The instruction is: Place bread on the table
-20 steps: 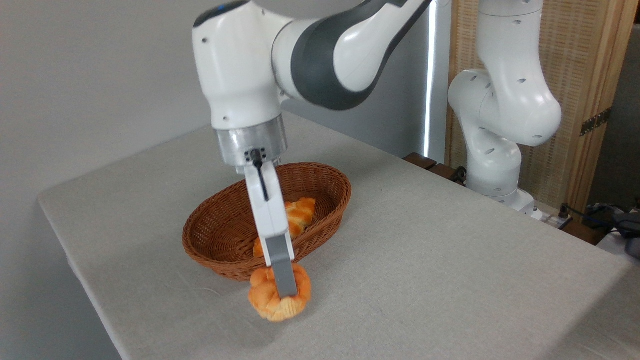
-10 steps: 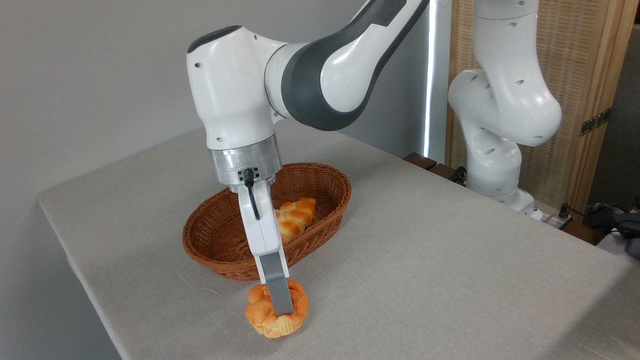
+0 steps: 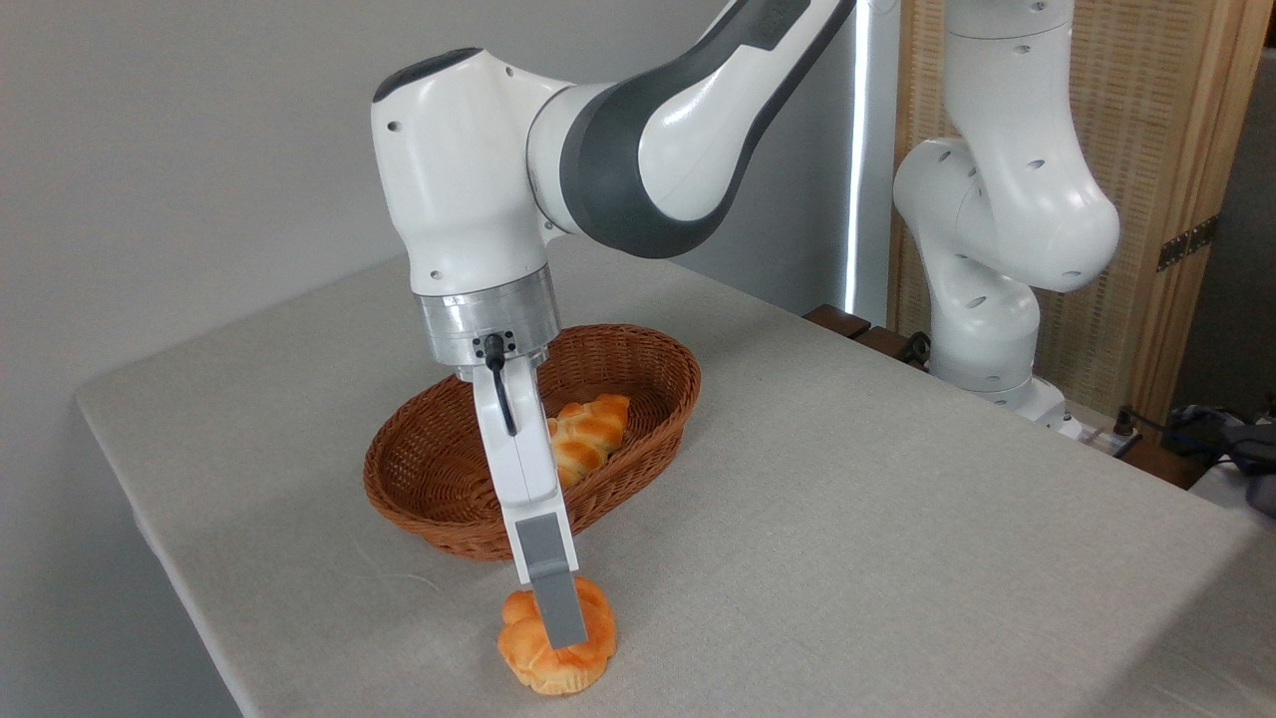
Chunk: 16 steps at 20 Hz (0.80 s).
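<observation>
gripper (image 3: 560,630) astride bread (image 3: 556,650), on table (image 3: 897,519)

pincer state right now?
Pincer: at the bread on the table, one finger across it; open or closed cannot be told from this angle.

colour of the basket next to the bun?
Brown: the oval woven wicker basket is a warm reddish-brown all over, seen clearly in the fixed camera view.
</observation>
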Available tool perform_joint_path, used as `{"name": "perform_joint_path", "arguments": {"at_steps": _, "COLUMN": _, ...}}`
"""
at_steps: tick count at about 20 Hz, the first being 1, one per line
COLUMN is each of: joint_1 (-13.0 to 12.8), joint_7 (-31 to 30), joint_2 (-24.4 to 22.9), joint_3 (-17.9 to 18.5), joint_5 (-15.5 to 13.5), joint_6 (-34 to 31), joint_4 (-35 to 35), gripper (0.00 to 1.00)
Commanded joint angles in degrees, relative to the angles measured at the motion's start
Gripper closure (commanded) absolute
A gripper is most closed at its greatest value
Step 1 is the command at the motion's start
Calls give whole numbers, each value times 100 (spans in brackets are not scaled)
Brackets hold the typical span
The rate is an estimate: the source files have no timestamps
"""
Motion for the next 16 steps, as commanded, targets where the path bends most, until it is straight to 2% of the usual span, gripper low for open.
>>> {"name": "perform_joint_path", "arguments": {"at_steps": 1, "joint_1": -4, "joint_7": -531, "joint_2": -136, "joint_3": 15, "joint_5": 20, "joint_6": 68, "joint_4": 61, "gripper": 0}}
{"name": "perform_joint_path", "arguments": {"at_steps": 3, "joint_1": -13, "joint_7": -1444, "joint_2": -198, "joint_3": -20, "joint_5": -145, "joint_6": 25, "joint_4": 236, "gripper": 0}}
{"name": "perform_joint_path", "arguments": {"at_steps": 4, "joint_1": -13, "joint_7": -1648, "joint_2": -207, "joint_3": -29, "joint_5": -242, "joint_6": 7, "joint_4": 271, "gripper": 0}}
{"name": "perform_joint_path", "arguments": {"at_steps": 6, "joint_1": -22, "joint_7": -2158, "joint_2": -373, "joint_3": -56, "joint_5": -742, "joint_6": -11, "joint_4": 368, "gripper": 0}}
{"name": "perform_joint_path", "arguments": {"at_steps": 8, "joint_1": -22, "joint_7": -2221, "joint_2": -514, "joint_3": -29, "joint_5": -1243, "joint_6": -54, "joint_4": 456, "gripper": 0}}
{"name": "perform_joint_path", "arguments": {"at_steps": 9, "joint_1": -30, "joint_7": -2291, "joint_2": -532, "joint_3": -29, "joint_5": -1524, "joint_6": -316, "joint_4": 561, "gripper": 0}}
{"name": "perform_joint_path", "arguments": {"at_steps": 10, "joint_1": -22, "joint_7": -2344, "joint_2": -532, "joint_3": -47, "joint_5": -1622, "joint_6": -553, "joint_4": 658, "gripper": 0}}
{"name": "perform_joint_path", "arguments": {"at_steps": 13, "joint_1": -39, "joint_7": -2555, "joint_2": -392, "joint_3": -152, "joint_5": -1702, "joint_6": -2290, "joint_4": 1500, "gripper": 0}}
{"name": "perform_joint_path", "arguments": {"at_steps": 14, "joint_1": -31, "joint_7": -2564, "joint_2": -392, "joint_3": -239, "joint_5": -1702, "joint_6": -2679, "joint_4": 1668, "gripper": 0}}
{"name": "perform_joint_path", "arguments": {"at_steps": 16, "joint_1": -39, "joint_7": -2547, "joint_2": -427, "joint_3": -284, "joint_5": -1693, "joint_6": -2920, "joint_4": 1739, "gripper": 0}}
